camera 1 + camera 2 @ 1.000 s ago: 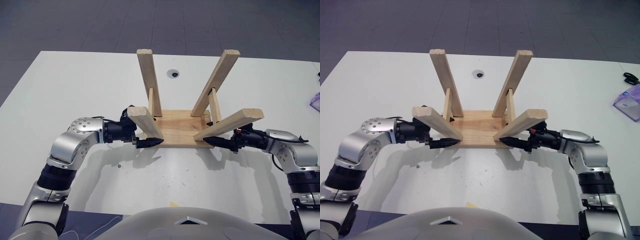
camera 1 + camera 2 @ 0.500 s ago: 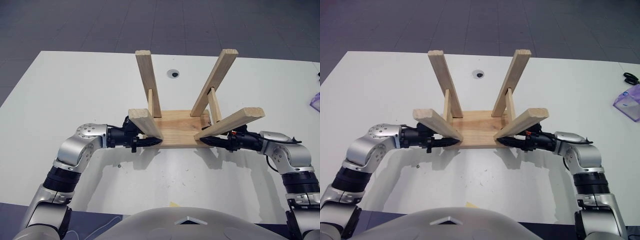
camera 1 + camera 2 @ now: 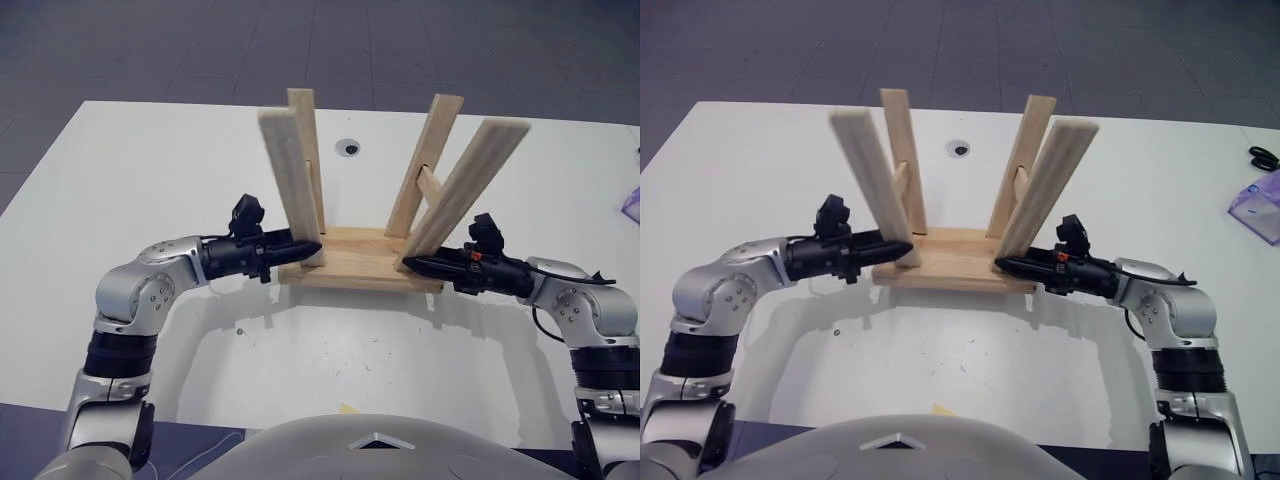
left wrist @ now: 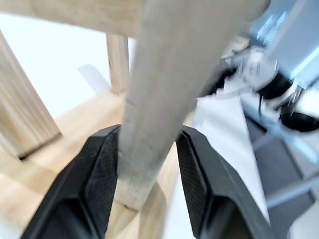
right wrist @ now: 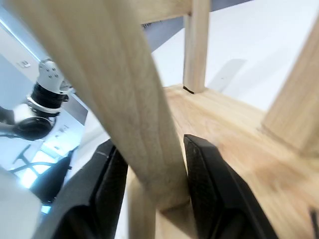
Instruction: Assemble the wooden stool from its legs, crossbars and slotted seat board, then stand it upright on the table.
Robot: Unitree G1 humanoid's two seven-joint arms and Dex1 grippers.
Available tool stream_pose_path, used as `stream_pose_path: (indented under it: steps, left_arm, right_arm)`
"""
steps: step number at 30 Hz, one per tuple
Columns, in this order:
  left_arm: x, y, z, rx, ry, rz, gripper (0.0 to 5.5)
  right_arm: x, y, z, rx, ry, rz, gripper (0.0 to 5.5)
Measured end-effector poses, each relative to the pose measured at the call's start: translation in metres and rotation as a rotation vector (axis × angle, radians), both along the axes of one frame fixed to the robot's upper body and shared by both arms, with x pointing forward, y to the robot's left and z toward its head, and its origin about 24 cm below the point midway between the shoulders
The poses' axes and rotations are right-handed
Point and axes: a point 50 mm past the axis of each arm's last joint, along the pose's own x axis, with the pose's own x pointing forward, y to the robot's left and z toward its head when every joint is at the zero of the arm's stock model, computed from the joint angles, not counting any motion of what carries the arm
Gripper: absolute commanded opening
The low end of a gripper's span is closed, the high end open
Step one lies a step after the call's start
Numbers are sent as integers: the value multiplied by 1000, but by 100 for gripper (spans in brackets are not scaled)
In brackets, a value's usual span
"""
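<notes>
Where the head views take in the whole scene, the stool (image 3: pixel 362 262) sits upside down near the middle of the white table (image 3: pixel 150 170). Its seat board (image 3: pixel 350 268) is lowest and all four legs point up.

- Left gripper (image 3: pixel 303 249): at the foot of the near-left leg (image 3: pixel 288 175), where the leg meets the board.
- Right gripper (image 3: pixel 412 264): likewise at the foot of the near-right leg (image 3: pixel 465 185).
- Two far legs (image 3: pixel 303 130) stand behind, splayed outward. A short crossbar (image 3: pixel 431 186) joins the right-hand pair.
- Round hole (image 3: pixel 348 148) in the table beyond the stool. Scissors (image 3: pixel 1262 156) and a purple container (image 3: pixel 1258 212) lie close together at the table's right edge.

The wrist views add the grip itself, which the head views leave too small to judge.

- Left wrist view: two black fingers (image 4: pixel 97 174) pinch the leg from either side, pads flat against the wood, and the other arm shows blurred beyond.
- Right wrist view: both fingers (image 5: pixel 209 179) are pressed against their leg just above the board. The grain of the seat and an upright piece seated in it are plainly visible.
</notes>
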Motion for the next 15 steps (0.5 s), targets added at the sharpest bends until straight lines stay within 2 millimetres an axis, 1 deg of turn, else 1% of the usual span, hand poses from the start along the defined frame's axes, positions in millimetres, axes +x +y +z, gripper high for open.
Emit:
stream_pose_path:
  steps: [1, 2, 5, 7, 8, 10, 11, 14, 15]
  left_arm:
    - [2, 0, 8, -14, 16, 19, 162]
    - [3, -1, 10, -19, 49, 35, 162]
    - [1, 1, 9, -34, 166, 99, 162]
    - [1, 2, 8, -38, 212, 129, 162]
    - [0, 2, 9, -41, 231, 141, 162]
    - [1, 1, 9, -46, 264, 171, 162]
    - [3, -1, 8, -60, 279, 219, 162]
    - [9, -8, 7, -96, 328, 320, 162]
    - [12, -11, 8, -114, 355, 349, 199]
  right_arm:
    - [-3, 2, 3, 41, 26, -14, 125]
    - [-5, 1, 4, 61, 54, -34, 121]
    - [-7, 0, 8, 140, 149, -122, 121]
    - [-7, -2, 10, 169, 175, -166, 121]
    - [-6, -2, 11, 185, 185, -186, 159]
    - [-3, -5, 12, 202, 190, -243, 195]
    - [2, -7, 13, 214, 181, -313, 206]
    - [19, -10, 15, 228, 166, -461, 262]
    - [25, -11, 16, 229, 159, -494, 276]
